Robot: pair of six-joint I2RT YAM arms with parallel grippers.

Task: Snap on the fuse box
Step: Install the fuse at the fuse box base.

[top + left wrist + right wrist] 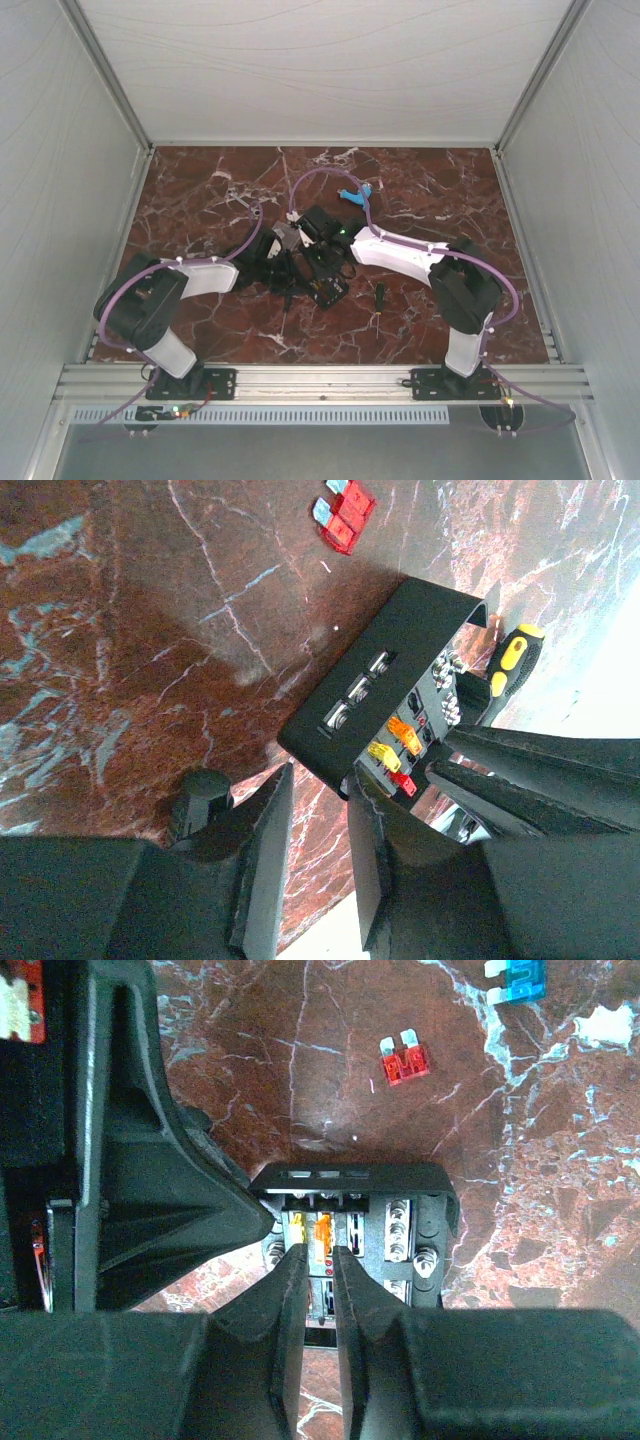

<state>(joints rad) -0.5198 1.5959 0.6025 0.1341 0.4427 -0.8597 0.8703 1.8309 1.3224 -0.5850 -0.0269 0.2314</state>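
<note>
The fuse box [350,1175] lies flat on the worktop [200,190], about midway between the two arms. Its rows of coloured fuses are bare to the camera. No clear lid covers it, but what looks like the lid lies just beyond the box, toward the left arm. So you look to be at the step before the snap, tending the fuses rather than closing the box.

Your right fingers [280,1310] hang right over the fuse rows, only a sliver apart. An orange fuse [323,1230] sits in its slot just past their tips, and nothing is plainly pinched between them.

Your left fingers [262,850] are partly spread at the box's near corner, which pokes into the mouth of the gap. One finger looks to touch the box's side, but I cannot tell whether they truly clamp it.

Next you will likely need the box held steady and the lid fetched. Then it must be squared over the tray and pressed down evenly – a skewed lid could catch on one edge only.

A loose red fuse [405,1060] and a blue fuse [520,980] lie on the worktop beyond the box. A yellow-and-black screwdriver [512,655] lies just beside it.
</note>
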